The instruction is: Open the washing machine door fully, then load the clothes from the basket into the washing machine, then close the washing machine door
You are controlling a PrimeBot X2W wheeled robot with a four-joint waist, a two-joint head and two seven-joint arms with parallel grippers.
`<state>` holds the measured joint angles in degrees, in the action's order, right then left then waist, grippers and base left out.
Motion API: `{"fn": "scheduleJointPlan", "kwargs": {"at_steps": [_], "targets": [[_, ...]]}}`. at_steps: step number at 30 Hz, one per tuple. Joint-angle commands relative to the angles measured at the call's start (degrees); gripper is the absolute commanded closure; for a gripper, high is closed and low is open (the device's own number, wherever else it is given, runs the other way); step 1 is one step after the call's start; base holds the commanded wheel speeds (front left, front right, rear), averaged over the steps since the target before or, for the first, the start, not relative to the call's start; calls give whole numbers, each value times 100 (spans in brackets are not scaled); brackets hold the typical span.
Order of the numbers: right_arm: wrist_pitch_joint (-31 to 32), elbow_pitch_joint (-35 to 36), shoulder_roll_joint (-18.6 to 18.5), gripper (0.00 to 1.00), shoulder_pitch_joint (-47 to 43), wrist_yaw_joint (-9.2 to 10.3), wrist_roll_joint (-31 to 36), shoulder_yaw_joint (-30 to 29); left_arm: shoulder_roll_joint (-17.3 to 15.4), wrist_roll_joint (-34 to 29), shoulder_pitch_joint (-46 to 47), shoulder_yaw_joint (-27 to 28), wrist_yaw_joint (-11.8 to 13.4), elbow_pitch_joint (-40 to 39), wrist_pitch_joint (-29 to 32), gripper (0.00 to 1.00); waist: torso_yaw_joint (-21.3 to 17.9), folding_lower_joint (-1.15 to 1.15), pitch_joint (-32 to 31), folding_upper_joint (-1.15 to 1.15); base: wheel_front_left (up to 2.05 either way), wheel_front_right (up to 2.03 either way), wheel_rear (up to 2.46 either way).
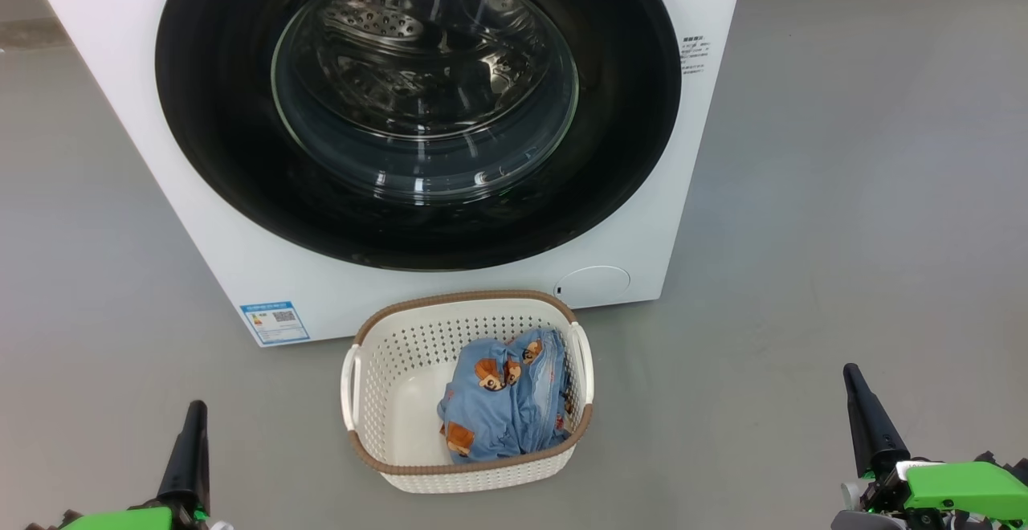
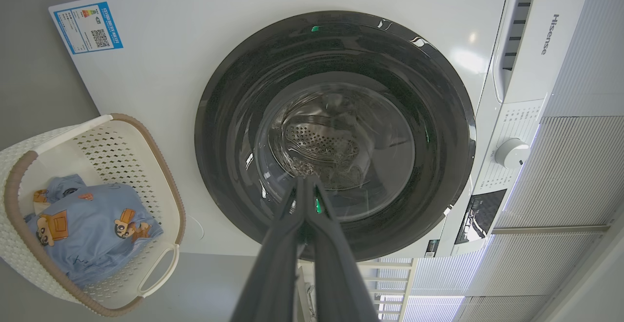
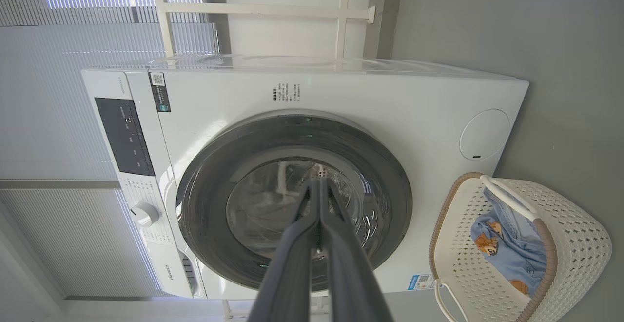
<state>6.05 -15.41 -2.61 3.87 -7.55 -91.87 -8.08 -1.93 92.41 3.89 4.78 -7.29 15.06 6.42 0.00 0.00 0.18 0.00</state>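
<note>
Head looks down, wrists rolled sideways — sharing door (image 1: 419, 104), basket (image 1: 377, 401)

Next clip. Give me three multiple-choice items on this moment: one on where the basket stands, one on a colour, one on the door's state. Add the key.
1. Where does the basket stand?
A) on the floor, in front of the washing machine
B) on top of the machine
C) inside the drum

2. What colour is the fabric of the clothes?
A) red
B) light blue
C) black

3. How is the washing machine door?
A) swung wide open
B) taken off
C) shut

Key:
1 A: the head view shows it on the grey floor just below the door.
2 B: light blue, printed with orange-brown figures.
3 C: in every view the black rim lies flat against the white front.
</note>
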Motion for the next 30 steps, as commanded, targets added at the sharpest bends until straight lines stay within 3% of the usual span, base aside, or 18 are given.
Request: {"fn": "scheduleJointPlan", "kwargs": {"at_steps": [1, 30], "targets": [[42, 139, -27, 100, 231, 6, -31, 158, -95, -23, 230, 172, -20, -103, 6, 100, 0, 0, 0, 0, 0, 0, 0], [42, 139, -27, 100, 231, 6, -31, 158, -95, -23, 230, 172, -20, -103, 5, 100, 0, 0, 0, 0, 0, 0, 0]]}}
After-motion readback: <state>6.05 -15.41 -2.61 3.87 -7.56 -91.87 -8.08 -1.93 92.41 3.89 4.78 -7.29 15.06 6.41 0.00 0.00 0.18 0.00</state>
